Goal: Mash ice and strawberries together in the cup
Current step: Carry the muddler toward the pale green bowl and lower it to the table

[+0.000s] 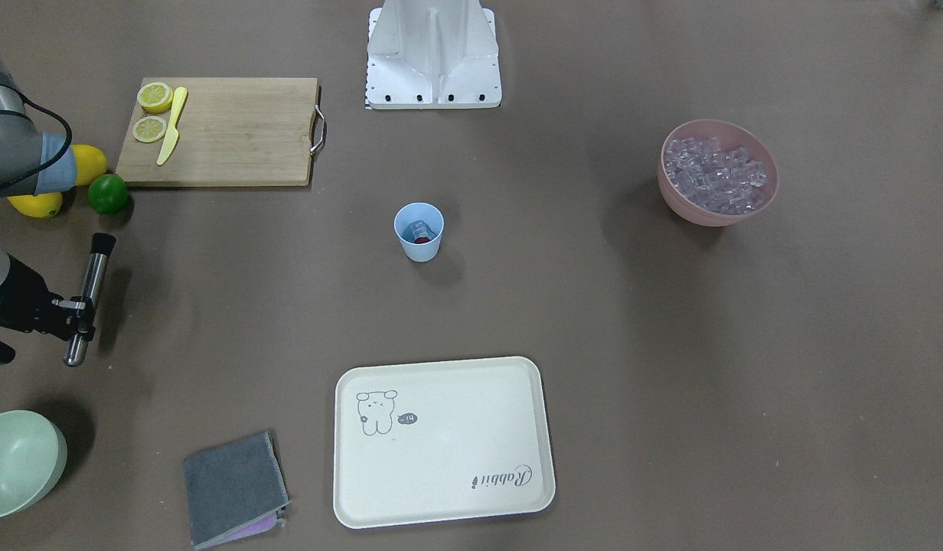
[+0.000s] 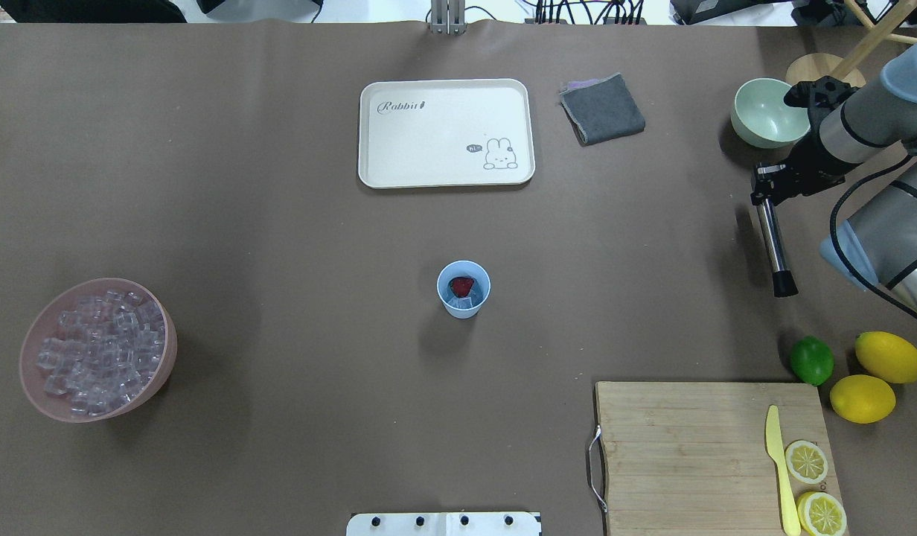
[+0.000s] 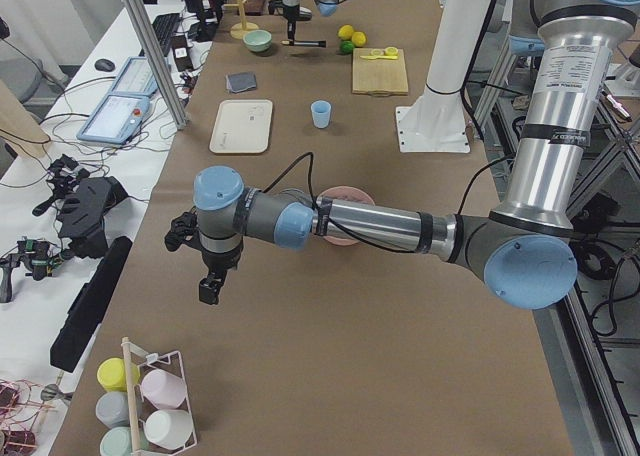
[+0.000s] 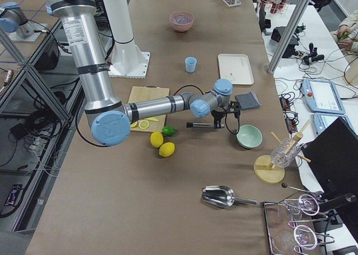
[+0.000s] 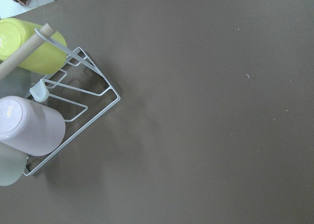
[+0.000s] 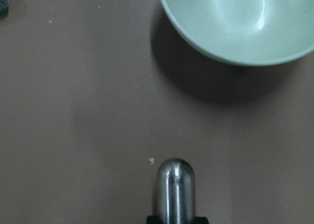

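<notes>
The left arm [image 3: 330, 221] hangs far from the cup [image 2: 464, 309]; I cannot tell how its jaws stand. Mid-worktop, the cup holds ice [image 2: 464, 303] and 1 strawberry [image 2: 462, 286], apparently whole. The right arm's [image 2: 860, 126] jaws clamp a steel masher [image 2: 772, 242], well apart: mashing remains undone.

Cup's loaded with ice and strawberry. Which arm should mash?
Right. The right end effector grips the steel muddler; the left end effector hangs far from the cup, by the rack, with no tool.
</notes>
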